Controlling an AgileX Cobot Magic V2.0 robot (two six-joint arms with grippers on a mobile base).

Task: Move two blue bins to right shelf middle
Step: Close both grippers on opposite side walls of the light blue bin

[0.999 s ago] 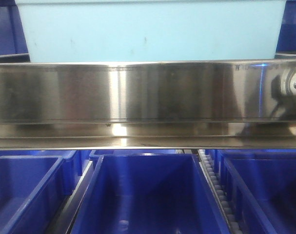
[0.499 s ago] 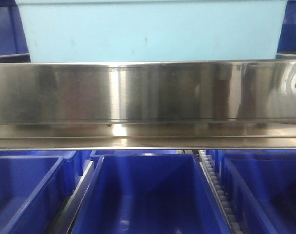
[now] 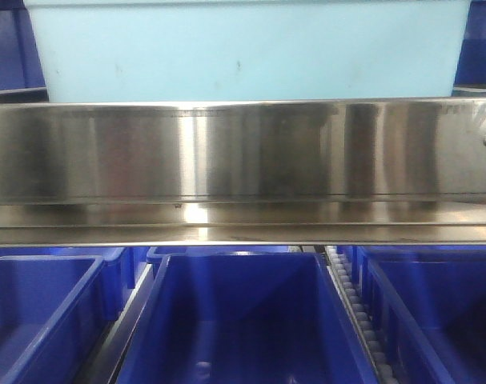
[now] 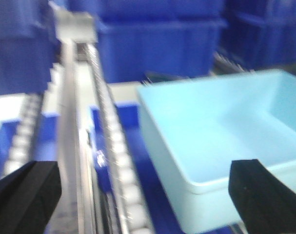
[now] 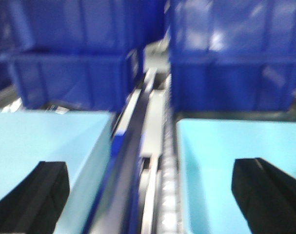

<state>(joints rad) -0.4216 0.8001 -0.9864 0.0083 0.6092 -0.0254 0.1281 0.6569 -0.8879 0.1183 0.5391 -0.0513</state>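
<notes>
Front view: three open dark-blue crates stand side by side; centre crate (image 3: 243, 320), left crate (image 3: 34, 312), right crate (image 3: 443, 312); a white roller track (image 3: 356, 312) runs between centre and right crates; a metal divider (image 3: 122, 336) separates left and centre crates. Right wrist view, blurred: stacked dark-blue crates (image 5: 235, 63) at the rear; a roller lane (image 5: 167, 190) runs toward them.
</notes>
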